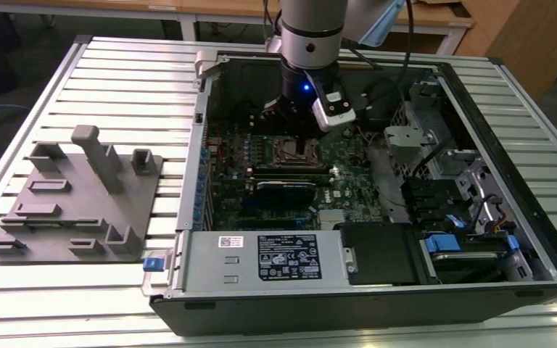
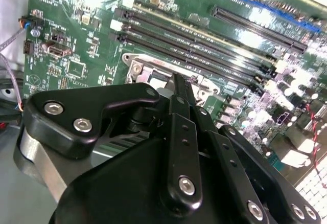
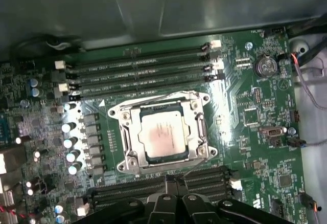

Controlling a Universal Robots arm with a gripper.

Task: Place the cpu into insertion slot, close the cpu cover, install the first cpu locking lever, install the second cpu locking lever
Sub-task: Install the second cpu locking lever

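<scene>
Where the exterior view takes in the whole scene, an open computer case (image 1: 510,181) lies on a slatted table (image 1: 114,72), with a grey moulded fixture tray (image 1: 66,217) beside it near the table's edge on the exterior view's left. The arm reaches down into the case, and its gripper (image 1: 289,127) hangs over the motherboard (image 1: 341,163) close to the case's far wall.

The first wrist view looks straight down on the board. There the cpu (image 3: 162,134), a flat square chip with a pale silvery top that catches a pinkish glare, sits in the insertion slot (image 3: 190,132). The cpu cover (image 3: 134,132), a thin metal frame, lies flat around it, so the chip shows through its window. Long black memory slots (image 3: 138,73) run along both sides of the socket. The black fingertips (image 3: 171,183) are just beside the cover, over the nearer memory slots.

The second wrist view shows the gripper's linkage up close, with its fingers (image 2: 176,88) pressed together and nothing between them.
</scene>
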